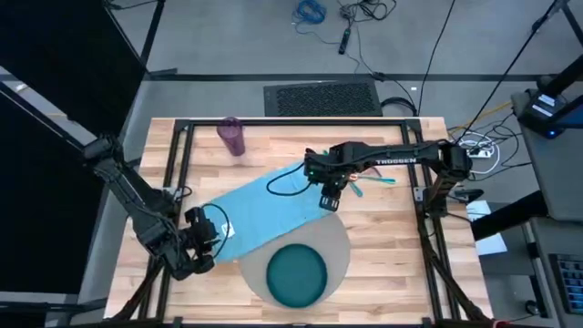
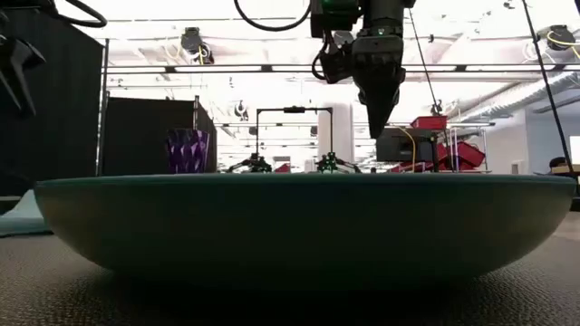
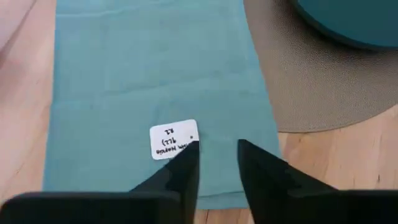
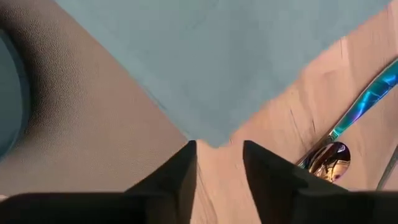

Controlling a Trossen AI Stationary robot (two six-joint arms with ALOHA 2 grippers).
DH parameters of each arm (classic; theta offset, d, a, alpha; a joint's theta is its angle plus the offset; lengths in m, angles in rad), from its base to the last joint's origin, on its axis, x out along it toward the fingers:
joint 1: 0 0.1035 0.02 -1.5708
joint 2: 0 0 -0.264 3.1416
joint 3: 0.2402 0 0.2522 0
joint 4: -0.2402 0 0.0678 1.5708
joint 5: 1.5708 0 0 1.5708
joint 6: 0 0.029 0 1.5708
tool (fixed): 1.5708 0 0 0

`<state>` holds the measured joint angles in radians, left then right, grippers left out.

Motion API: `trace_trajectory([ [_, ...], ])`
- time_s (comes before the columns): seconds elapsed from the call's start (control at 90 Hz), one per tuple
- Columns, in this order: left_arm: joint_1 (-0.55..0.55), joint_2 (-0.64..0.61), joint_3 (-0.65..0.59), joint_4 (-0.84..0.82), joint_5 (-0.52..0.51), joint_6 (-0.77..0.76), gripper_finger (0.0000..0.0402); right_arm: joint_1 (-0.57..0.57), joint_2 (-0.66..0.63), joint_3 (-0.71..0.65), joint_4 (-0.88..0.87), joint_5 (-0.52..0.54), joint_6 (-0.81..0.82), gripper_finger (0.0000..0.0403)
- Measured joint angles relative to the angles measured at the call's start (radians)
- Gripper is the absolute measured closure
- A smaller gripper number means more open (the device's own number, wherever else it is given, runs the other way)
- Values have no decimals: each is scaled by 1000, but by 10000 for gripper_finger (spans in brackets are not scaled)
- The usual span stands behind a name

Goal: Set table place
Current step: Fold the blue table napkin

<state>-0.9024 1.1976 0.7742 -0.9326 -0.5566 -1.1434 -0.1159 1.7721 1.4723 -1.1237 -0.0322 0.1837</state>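
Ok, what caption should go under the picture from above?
Both grippers, left and right, hover over the blue napkin beside the teal plate.

Left wrist view: left gripper (image 3: 217, 163), fingers slightly parted, hovers over the near edge of the light-blue napkin (image 3: 155, 81). White label (image 3: 173, 139) on napkin, at 10 o'clock from the fingertips. Grey-beige mat (image 3: 311, 81) at 2 o'clock, teal plate (image 3: 354, 22) on it. Wooden table (image 3: 348, 168) at 3 o'clock.

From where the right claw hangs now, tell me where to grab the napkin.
Take the napkin at its near corner, coming straight down from above. It lies flat, and that corner pokes out between the mat and bare table, right under the open right claw.
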Motion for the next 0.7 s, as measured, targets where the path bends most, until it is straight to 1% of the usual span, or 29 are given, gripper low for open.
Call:
trace_trajectory([
  [0.122, 2, 0, 0, -6, -26, -1, 269, 0, 0, 0, -38, 5, -22, 256],
  [0.422, 86, 0, 0, -13, -164, 13, 268, 0, -1, 0, -47, 6, -64, 250],
  [0.489, 110, 0, 0, 0, -194, 48, 268, 0, -8, -1, -50, 7, -69, 250],
  [0.589, 158, 0, 0, 61, -205, 114, 268, -1, -35, -3, -53, 35, -88, 250],
  [0.656, 200, 0, 0, 133, -215, 171, 268, -4, -77, -32, -32, 63, -89, 250],
  [0.7, 229, 0, 0, 197, -226, 236, 268, -10, -117, -68, -2, 64, -87, 250],
])
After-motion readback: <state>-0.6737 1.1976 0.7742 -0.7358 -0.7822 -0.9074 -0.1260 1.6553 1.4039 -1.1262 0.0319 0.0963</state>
